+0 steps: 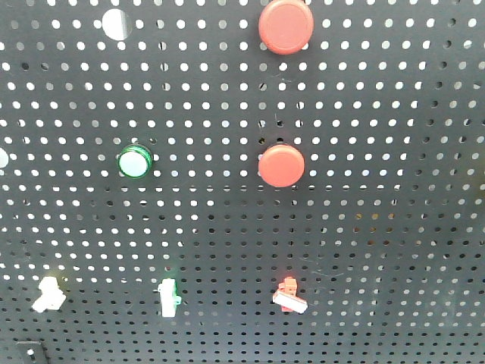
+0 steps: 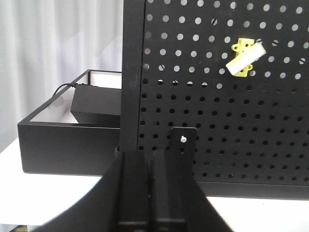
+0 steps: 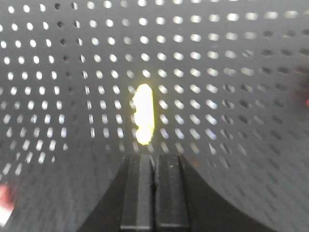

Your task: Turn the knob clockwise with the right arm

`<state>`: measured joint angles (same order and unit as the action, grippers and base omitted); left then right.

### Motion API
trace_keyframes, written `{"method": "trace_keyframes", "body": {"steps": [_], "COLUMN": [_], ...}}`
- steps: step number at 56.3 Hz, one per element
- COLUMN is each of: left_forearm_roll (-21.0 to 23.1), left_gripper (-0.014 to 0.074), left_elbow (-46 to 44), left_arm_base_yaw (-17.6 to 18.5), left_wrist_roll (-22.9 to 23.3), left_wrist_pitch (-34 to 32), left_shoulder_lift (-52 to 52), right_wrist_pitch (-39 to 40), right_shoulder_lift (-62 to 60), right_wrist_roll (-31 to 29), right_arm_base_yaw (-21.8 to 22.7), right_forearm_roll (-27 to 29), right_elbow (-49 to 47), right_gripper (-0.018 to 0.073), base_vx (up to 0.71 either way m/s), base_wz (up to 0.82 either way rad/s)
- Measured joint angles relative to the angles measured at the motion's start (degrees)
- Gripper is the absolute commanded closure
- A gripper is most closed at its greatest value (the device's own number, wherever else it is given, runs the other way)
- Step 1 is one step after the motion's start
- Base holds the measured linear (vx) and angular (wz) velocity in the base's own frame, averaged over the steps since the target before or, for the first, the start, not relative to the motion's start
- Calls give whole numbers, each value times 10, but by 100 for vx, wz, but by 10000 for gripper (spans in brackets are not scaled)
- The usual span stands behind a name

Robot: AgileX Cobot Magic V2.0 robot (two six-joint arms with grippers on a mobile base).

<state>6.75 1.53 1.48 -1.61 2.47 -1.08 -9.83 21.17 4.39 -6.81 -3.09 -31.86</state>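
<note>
In the right wrist view a bright yellow knob [image 3: 143, 113] stands upright on the black pegboard [image 3: 231, 72], blurred. My right gripper [image 3: 153, 159] is shut and empty, just below the knob and apart from it. The front view shows three small knobs low on the board: a pale one [image 1: 47, 294], a white upright one [image 1: 168, 297] and a red one [image 1: 290, 297]. No gripper shows in the front view. My left gripper [image 2: 150, 159] is shut and empty, low by the pegboard's foot. A tilted yellow knob [image 2: 245, 58] sits above and to its right.
Two red push buttons [image 1: 286, 25] [image 1: 281, 164] and a green button [image 1: 134, 162] sit higher on the board. A black tray [image 2: 58, 140] holding a black box [image 2: 96, 104] stands left of the pegboard on the white table [image 2: 43, 198].
</note>
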Motion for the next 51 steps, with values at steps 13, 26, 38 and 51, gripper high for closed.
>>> {"method": "trace_keyframes", "body": {"steps": [13,26,38,51], "left_forearm_roll": [0,0,0,0], "left_gripper": [603,603,603,603], "left_elbow": [0,0,0,0], "left_arm_base_yaw": [0,0,0,0], "left_wrist_roll": [0,0,0,0], "left_wrist_pitch": [0,0,0,0], "left_shoulder_lift": [0,0,0,0], "right_wrist_pitch": [104,105,98,81], "right_shoulder_lift": [0,0,-49,-197], "right_wrist_roll": [0,0,-11,-9], "right_arm_base_yaw": [0,0,19,80], "right_forearm_roll": [0,0,1,13], "right_elbow": [95,160,244,333], "right_gripper": [571,571,571,571], "base_vx": [0,0,0,0], "base_wz": [0,0,0,0]}}
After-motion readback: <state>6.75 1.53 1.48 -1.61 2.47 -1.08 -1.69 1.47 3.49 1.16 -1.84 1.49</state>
